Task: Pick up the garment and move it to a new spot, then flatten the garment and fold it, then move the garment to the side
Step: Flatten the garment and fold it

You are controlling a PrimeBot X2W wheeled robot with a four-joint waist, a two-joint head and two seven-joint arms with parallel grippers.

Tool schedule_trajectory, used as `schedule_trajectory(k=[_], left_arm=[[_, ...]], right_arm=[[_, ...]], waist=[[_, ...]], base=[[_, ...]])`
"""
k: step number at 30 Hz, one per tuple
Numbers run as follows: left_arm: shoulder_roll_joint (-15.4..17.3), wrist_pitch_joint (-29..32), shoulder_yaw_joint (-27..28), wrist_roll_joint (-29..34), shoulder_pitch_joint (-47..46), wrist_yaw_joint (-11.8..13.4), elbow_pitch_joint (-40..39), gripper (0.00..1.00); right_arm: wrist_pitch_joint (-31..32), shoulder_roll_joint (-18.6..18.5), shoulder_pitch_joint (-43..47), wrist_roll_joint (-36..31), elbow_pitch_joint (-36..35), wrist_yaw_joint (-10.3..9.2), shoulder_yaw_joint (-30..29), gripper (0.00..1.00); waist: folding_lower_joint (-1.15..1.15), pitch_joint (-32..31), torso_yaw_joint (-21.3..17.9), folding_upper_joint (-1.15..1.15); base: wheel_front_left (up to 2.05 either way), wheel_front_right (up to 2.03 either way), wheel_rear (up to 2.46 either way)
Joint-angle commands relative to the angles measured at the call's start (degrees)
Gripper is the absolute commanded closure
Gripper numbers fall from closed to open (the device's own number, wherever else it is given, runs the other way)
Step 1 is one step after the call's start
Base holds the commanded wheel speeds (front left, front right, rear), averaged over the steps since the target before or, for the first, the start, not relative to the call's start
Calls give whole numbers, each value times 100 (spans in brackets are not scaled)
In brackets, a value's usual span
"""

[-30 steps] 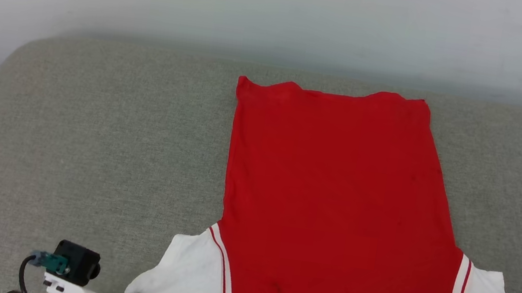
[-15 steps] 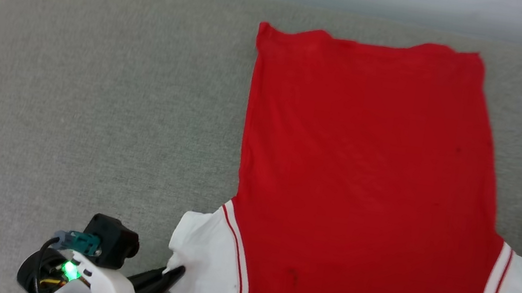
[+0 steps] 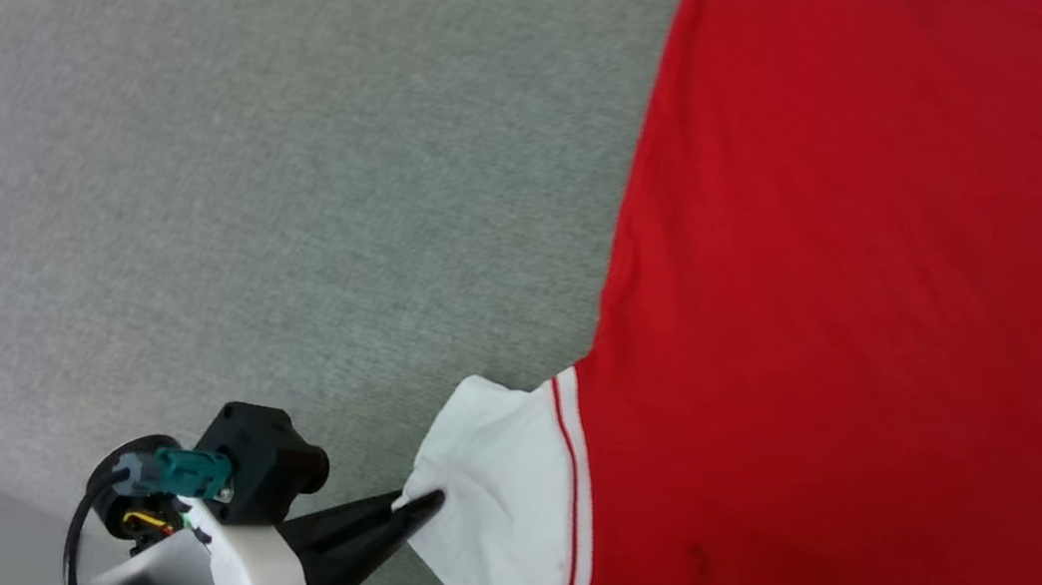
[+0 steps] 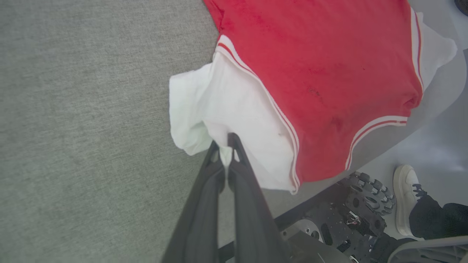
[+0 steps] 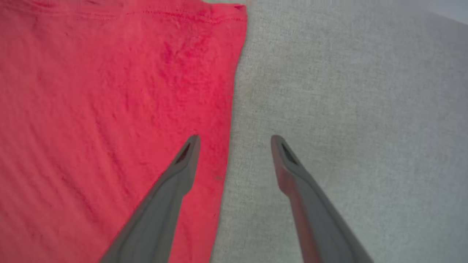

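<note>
– Grey woven padding (image 3: 248, 146) covered the left of the head view. Where did the garment (image 3: 878, 330) lie?
– Spread flat on it, the red body filling the right of the frame. One white sleeve (image 3: 495, 491) with striped trim stuck out at lower centre.
– And the left gripper (image 3: 417, 505)?
– It pointed in from the lower left, pinched tight on the sleeve's outer edge. The left wrist view showed white cloth caught between the tips.
– The right gripper (image 5: 234, 140)?
– Spread wide in its own view, holding nothing. One finger (image 5: 182, 164) stood over the red cloth at left, the other over bare padding, and the garment's side edge ran between them. Whether the tips touched could not be told.
– Anything else?
– A white shoe (image 4: 404, 193) stood on the floor at the lower right of the left wrist view, near the robot's wheeled base (image 4: 365, 201).
</note>
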Motion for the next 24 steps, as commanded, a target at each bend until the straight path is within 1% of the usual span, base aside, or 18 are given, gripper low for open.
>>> schedule_trajectory(k=[1,6,10,15,19,20,22,24], left_arm=[[-60,-25,-13,55,-90,-24,-45,100],[-102,-54,-72,126,-131,-81,-127,100],[-167,-110,-96,125,-155,-122,-111,100],[-224,-170,-114,115,-167,-156,-32,100],[-247,-189,-109,141,-199,-166,21,100],[-269,-195,-107,138,-208,-164,22,100],[-286,-190,-121,128,-209,-177,31,100],[-290,-192,-127,108,-197,-180,32,100]], right_arm=[[-4,-20,-184,-127,125,-4,-29,0],[92,-137,-677,-546,486,-4,-196,0],[125,-218,-899,-768,694,-4,-296,0],[169,-323,-1098,-853,862,-4,-251,0],[229,-349,-963,-811,1021,-4,-103,0],[261,-342,-883,-783,1047,-4,-67,25],[303,-318,-739,-729,1069,-4,-29,100],[329,-306,-614,-690,1041,-4,3,100]], waist=[[-2,381,404,0],[-2,618,691,0],[-2,715,845,0],[-2,820,951,0],[-2,861,988,0],[-2,869,995,0],[-2,880,1004,0],[-2,891,1004,0]], base=[[0,0,0],[0,0,0],[0,0,0],[0,0,0],[0,0,0],[0,0,0],[0,0,0],[0,0,0]])
